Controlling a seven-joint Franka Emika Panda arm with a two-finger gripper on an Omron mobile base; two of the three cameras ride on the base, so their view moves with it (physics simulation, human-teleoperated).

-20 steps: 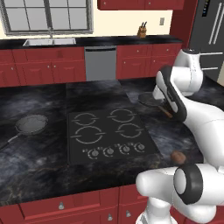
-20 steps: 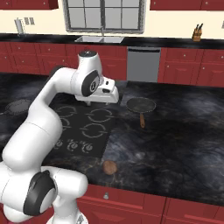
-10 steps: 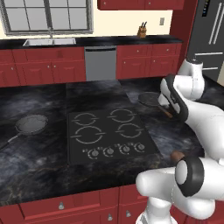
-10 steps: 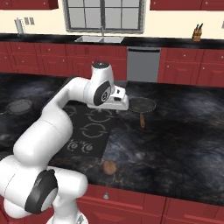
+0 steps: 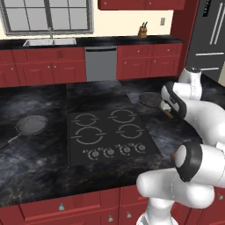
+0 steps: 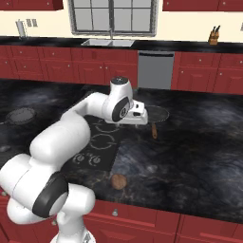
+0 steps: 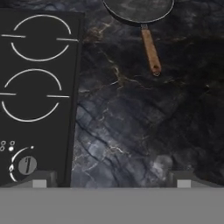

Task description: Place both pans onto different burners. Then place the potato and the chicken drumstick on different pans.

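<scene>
One dark pan [image 6: 159, 113] with a brown handle [image 7: 150, 50] lies on the counter right of the black cooktop [image 5: 107, 134]. My open gripper [image 7: 111, 181] hovers over the bare counter just short of that handle, with the fingertips [image 7: 40, 179] wide apart and nothing between them. In the base views the gripper [image 6: 140, 119] hangs beside this pan's [image 5: 150, 99] near rim. The second pan [image 5: 31, 124] rests far left of the cooktop. The potato [image 6: 118, 181] sits near the counter's front edge. All the burners [image 7: 38, 37] are bare. The chicken drumstick is out of view.
A row of knobs [image 5: 115, 150] runs along the cooktop's front. My white arm arches over the right half of the counter. A sink [image 5: 48, 42] and a knife block [image 5: 142, 30] are on the far counter, and a fridge [image 5: 211, 39] stands at the right.
The arm has swung right, away from the cooktop, carrying the gripper across to the right-hand pan. Pans and potato have stayed where they were.
</scene>
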